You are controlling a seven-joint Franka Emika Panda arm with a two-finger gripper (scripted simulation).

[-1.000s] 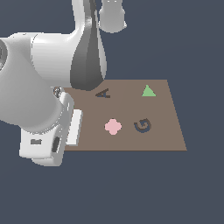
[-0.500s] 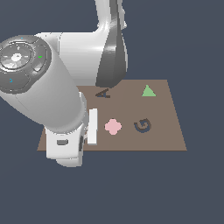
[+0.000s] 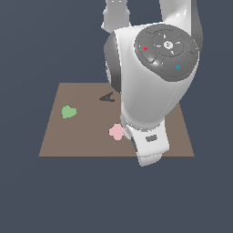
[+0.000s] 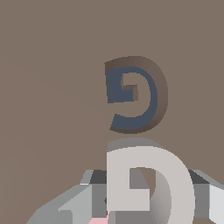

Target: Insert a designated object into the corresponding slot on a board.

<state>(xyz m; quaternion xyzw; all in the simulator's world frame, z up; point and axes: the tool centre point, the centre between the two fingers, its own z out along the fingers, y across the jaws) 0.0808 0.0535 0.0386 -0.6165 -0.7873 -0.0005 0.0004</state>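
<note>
In the wrist view the pale G-shaped block (image 4: 148,183) fills the nearest part of the picture, sitting between the grey fingers (image 4: 94,192) of the end effector (image 4: 146,197), which flank it on both sides. The fingers look closed against the block, so the end effector appears to have hold of it, though the contact faces themselves are hidden behind the letter. A sliver of pink shows at the edge just below the block.

Just beyond the block lies the G-shaped slot (image 4: 133,94), a recess cut into the brown board (image 4: 52,87); dark blue-grey shows through it. The block is near the slot but not in it: the two outlines have the same orientation and sit one past the other, apart.

In the exterior view the arm's large white body (image 3: 152,86) hides the block and the slot. On the visible board (image 3: 68,136) are a pink flower shape (image 3: 116,132) just beside the arm, a green heart (image 3: 68,111) towards the exterior view's left, and farther back a dark letter A recess (image 3: 107,97).
</note>
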